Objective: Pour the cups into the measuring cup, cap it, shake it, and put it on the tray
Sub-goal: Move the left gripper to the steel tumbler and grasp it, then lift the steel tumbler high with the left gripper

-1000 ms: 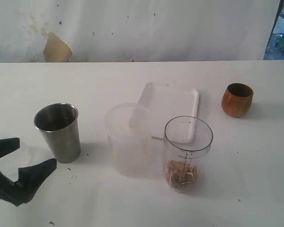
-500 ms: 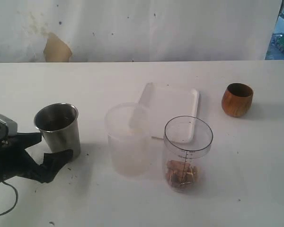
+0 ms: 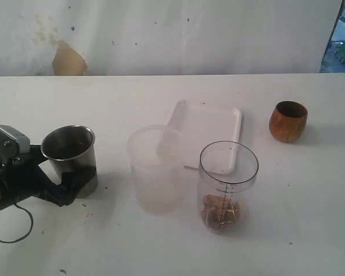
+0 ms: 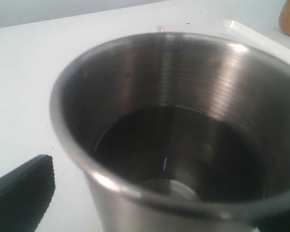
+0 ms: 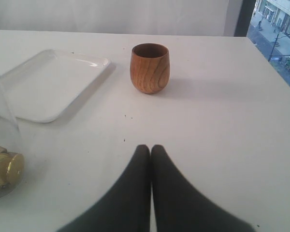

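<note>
Left gripper is set wide open astride the steel tumbler, which stands upright well left of the tray; a gap is seen at one finger. Right gripper is closed tight, empty. Wooden cup is noted right of the tray.

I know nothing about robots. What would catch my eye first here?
A black left gripper at the left, open jaws either side of the steel tumbler. Front of centre, the clear measuring cup holds small golden-brown pieces; the wooden cup stands alone at far right.
</note>
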Controlling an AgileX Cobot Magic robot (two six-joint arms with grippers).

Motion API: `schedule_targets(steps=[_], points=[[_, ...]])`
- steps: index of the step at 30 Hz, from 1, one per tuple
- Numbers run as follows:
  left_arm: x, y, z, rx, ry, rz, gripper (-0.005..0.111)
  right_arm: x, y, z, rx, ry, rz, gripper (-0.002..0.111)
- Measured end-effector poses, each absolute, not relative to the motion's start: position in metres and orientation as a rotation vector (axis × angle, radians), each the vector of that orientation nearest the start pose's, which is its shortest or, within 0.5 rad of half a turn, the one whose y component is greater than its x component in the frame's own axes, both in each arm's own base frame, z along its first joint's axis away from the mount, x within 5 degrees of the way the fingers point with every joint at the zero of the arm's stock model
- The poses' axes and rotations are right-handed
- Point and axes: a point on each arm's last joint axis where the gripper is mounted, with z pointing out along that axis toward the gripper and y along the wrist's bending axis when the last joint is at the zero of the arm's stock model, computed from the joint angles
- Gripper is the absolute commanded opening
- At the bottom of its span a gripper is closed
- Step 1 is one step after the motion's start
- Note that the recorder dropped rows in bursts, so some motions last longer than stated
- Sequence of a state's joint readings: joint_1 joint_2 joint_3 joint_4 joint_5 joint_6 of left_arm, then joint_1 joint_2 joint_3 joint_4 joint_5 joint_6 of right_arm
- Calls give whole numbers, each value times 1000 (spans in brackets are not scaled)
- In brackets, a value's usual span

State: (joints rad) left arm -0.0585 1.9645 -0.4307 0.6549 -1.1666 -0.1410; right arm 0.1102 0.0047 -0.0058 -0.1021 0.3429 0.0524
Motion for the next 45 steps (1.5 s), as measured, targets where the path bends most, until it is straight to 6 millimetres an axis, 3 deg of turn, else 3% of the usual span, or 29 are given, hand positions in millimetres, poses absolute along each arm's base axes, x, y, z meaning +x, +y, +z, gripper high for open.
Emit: schedule_targets(steps=[10, 36, 38, 40, 45], points=[[267, -69, 85, 588, 1822, -560, 105, 54, 3, 184, -116, 1820, 16, 0], [279, -73, 80, 604, 1800, -596, 105, 54, 3, 184, -116, 1820, 16, 0], [279, -73, 80, 606, 1800, -597, 98, 54, 3, 184, -116, 1820, 16, 0], [279, -73, 80, 606, 1800, -597, 80, 54, 3, 184, -119, 1820, 13, 0], [278, -74, 81, 623, 1794, -607, 13, 54, 3, 184, -119, 1820, 13, 0]])
